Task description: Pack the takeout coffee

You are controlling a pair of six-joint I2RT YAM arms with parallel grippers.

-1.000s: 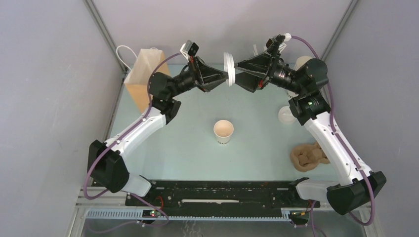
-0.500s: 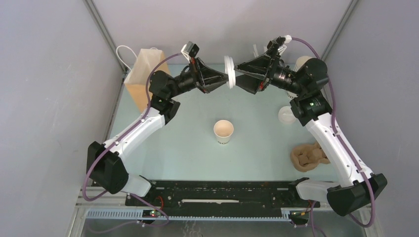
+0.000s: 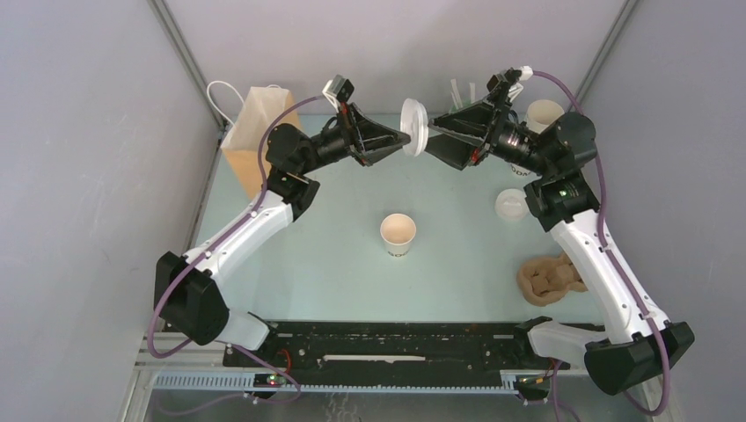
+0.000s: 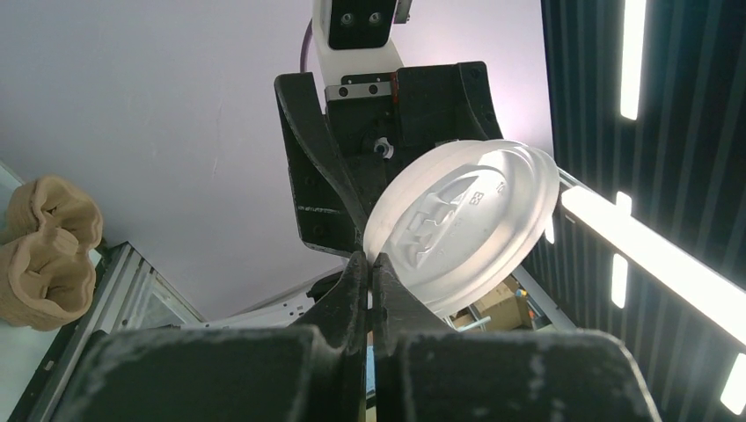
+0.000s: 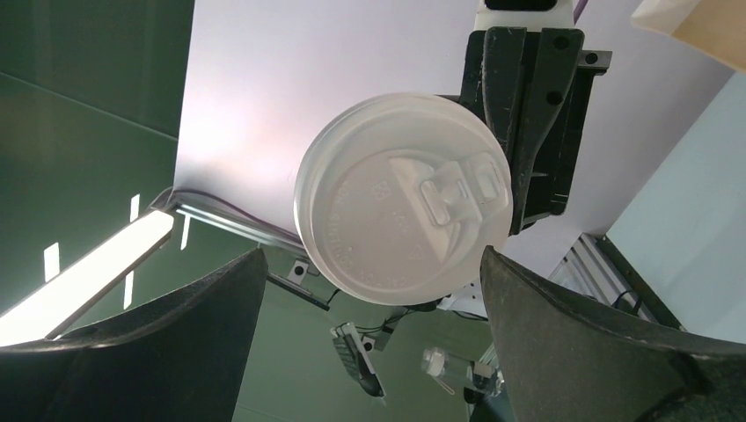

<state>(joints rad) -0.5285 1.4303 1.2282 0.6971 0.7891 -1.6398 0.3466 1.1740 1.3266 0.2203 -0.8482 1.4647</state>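
A cream paper cup (image 3: 398, 234) stands lidless in the middle of the table. My left gripper (image 3: 405, 138) (image 4: 369, 264) is raised at the back and shut on the rim of a round white plastic lid (image 3: 413, 127) (image 4: 462, 224), held on edge. My right gripper (image 3: 432, 139) (image 5: 371, 264) faces it from the right, open, fingers apart just short of the lid (image 5: 405, 198) without touching it. A second white lid (image 3: 510, 204) lies on the table under the right arm.
A brown paper bag (image 3: 255, 136) stands at the back left. A stack of lidless cream cups (image 3: 544, 114) and white sticks (image 3: 462, 90) are at the back right. A brown pulp cup carrier (image 3: 550, 279) (image 4: 44, 251) lies at the right front.
My right gripper has drawn back slightly to the right, still close to the lid. The lid stays in my left gripper and now shows more of its face.
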